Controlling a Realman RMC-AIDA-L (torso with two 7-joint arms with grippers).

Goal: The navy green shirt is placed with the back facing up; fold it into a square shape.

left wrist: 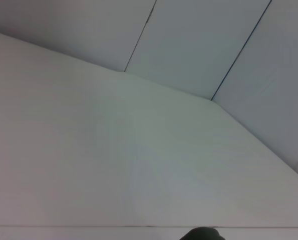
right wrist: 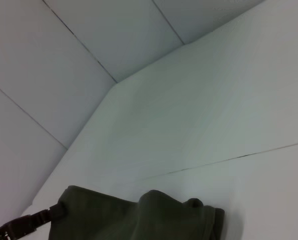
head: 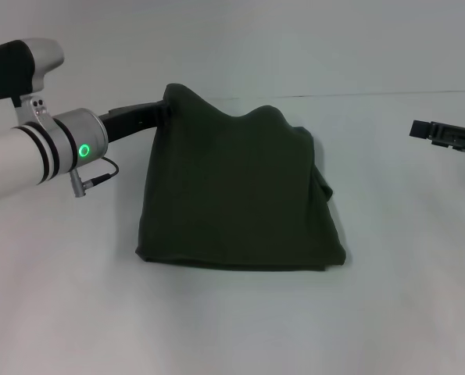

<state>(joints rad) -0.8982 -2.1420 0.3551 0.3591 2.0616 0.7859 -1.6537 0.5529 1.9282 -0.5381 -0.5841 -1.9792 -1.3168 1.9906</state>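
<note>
The navy green shirt lies folded into a rough rectangle in the middle of the white table, plain side up. Its far left corner stands up in a peak, and a second, lower hump rises along the far edge. My left gripper reaches in from the left and is shut on that raised corner, its tips buried in the cloth. The right wrist view shows the shirt from the right, with the left gripper at its end. My right gripper hovers at the right edge, well apart from the shirt.
The white table runs out on all sides of the shirt, with a seam line at the back. White wall panels stand behind. A small dark shape peeks in at the left wrist view's edge.
</note>
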